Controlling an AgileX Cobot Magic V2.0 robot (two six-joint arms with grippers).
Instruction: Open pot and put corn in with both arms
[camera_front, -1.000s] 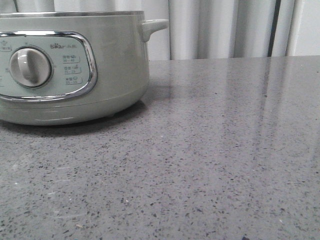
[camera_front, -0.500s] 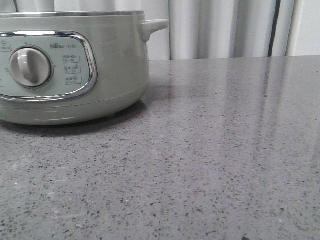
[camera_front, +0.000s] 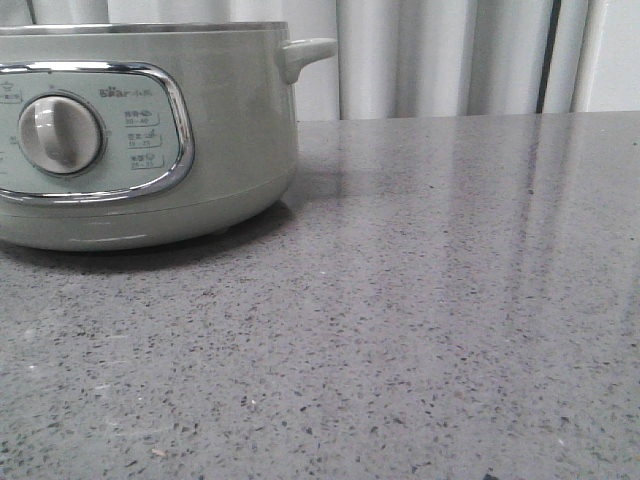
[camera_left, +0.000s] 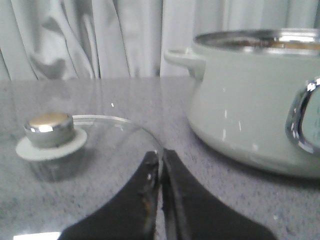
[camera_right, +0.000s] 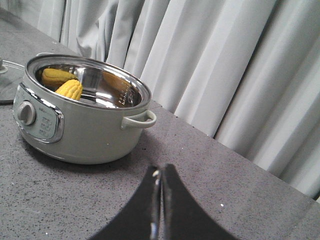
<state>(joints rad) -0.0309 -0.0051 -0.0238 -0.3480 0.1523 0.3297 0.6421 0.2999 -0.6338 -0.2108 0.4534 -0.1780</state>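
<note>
The pale grey-green pot (camera_front: 150, 140) stands at the table's left, its knob (camera_front: 60, 134) facing me. In the right wrist view the pot (camera_right: 85, 125) is open, and the yellow corn (camera_right: 70, 90) lies inside against the steel wall. A darker yellow shape behind it may be a reflection. The glass lid (camera_left: 90, 145) with its round knob (camera_left: 50, 129) lies flat on the table beside the pot (camera_left: 250, 115). My left gripper (camera_left: 161, 155) is shut, its tips at the lid's near rim. My right gripper (camera_right: 160, 172) is shut and empty above the table, apart from the pot's side handle (camera_right: 140, 120).
Pale curtains (camera_front: 450, 55) hang behind the table's far edge. The grey speckled tabletop (camera_front: 430, 300) stretches right of the pot. Neither arm shows in the front view.
</note>
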